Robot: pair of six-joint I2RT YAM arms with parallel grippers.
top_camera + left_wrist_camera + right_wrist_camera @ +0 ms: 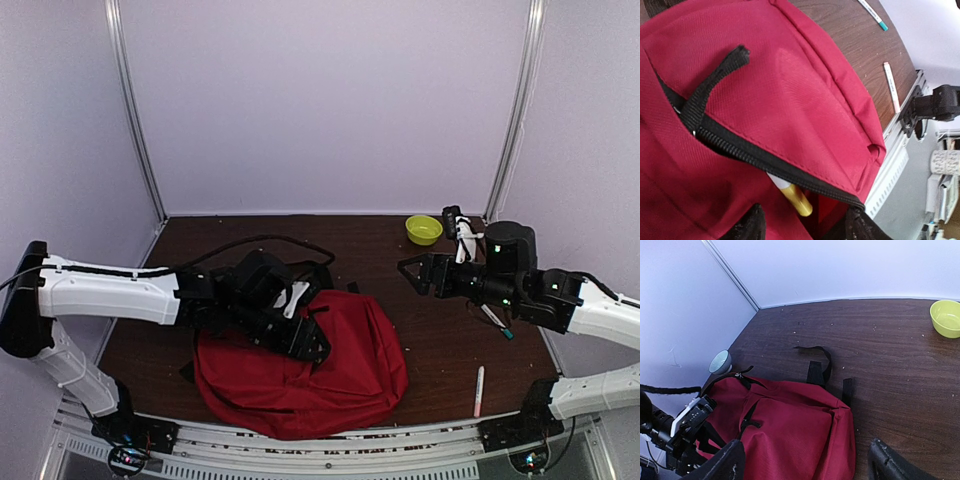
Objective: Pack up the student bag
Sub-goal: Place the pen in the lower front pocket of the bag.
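A large red fabric backpack (340, 375) lies flat on the dark wooden table (450, 330) by its near edge. The left arm stretches sideways over it, its end effector (801, 225) tipped down at the unzipped pocket. The fingers are spread either side of a yellow-and-white marker (792, 192) tucked inside. Farther right, the bent right arm hovers, its end effector (412, 272) wide apart and empty.

Red student bag (790, 430) lies on wooden table (890, 350).
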